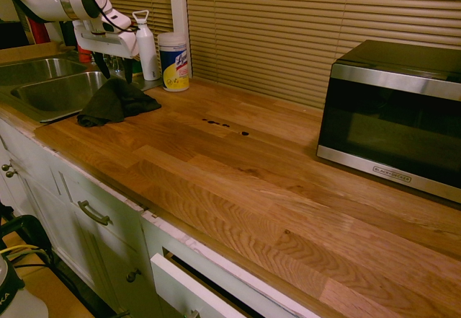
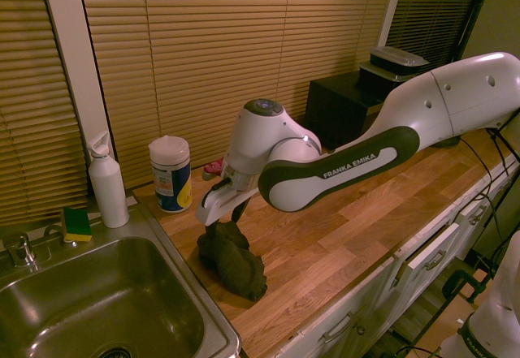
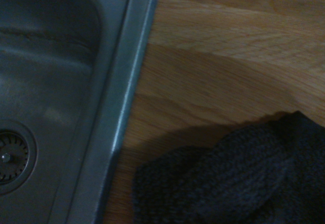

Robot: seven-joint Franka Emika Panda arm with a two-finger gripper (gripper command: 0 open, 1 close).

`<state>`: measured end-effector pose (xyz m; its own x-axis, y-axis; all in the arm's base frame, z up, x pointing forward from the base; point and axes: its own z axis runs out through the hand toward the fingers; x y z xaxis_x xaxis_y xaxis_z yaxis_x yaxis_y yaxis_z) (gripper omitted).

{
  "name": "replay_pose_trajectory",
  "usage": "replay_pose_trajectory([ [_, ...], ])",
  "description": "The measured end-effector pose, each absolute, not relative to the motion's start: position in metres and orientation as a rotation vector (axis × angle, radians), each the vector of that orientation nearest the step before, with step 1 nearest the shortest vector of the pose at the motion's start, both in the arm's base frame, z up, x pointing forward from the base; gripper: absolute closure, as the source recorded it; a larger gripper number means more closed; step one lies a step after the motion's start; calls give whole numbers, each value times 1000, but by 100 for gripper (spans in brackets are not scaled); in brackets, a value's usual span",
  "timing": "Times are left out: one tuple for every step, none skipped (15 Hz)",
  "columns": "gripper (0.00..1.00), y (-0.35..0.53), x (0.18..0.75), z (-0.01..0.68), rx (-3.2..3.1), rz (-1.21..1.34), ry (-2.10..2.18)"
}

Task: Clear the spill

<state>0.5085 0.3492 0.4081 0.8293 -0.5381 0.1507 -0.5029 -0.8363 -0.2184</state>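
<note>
The gripper (image 1: 113, 67) hangs with its fingers apart and empty just above the dark cloth (image 1: 115, 102), which lies crumpled beside the sink (image 1: 43, 94). The spill (image 1: 225, 126), a thin trail of dark drops, sits untouched on the countertop (image 1: 274, 188), well right of the cloth. Risks: a shallow pinch may drop the cloth mid-carry, and a bunched cloth could smear the drops.

Not much print to read here. The wipes canister (image 1: 173, 61), standing on the counter a little way left of the microwave (image 1: 392, 116), has "Lysol" on its yellow and blue label. The microwave has a small brand strip along its bottom edge, looks like "BLACK+DECKER" but it's tiny. The robot arm (image 2: 357, 161), right of the canister, says "FRANKA EMIKA" on its dark band.
</note>
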Motion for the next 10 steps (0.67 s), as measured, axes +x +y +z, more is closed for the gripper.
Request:
replay_pose_trajectory([
  [0,357,508,403,-2851,-306,806],
  [0,364,509,397,-2867,-299,803],
  [0,367,511,391,-2881,-291,812],
  [0,367,515,383,-2898,-286,834],
  [100,366,520,376,-2914,-281,860],
  [100,365,524,370,-2924,-268,879],
  [100,365,529,365,-2932,-255,890],
  [100,365,533,362,-2936,-248,899],
  [100,365,536,359,-2940,-242,906],
  [100,366,538,357,-2945,-236,911],
])
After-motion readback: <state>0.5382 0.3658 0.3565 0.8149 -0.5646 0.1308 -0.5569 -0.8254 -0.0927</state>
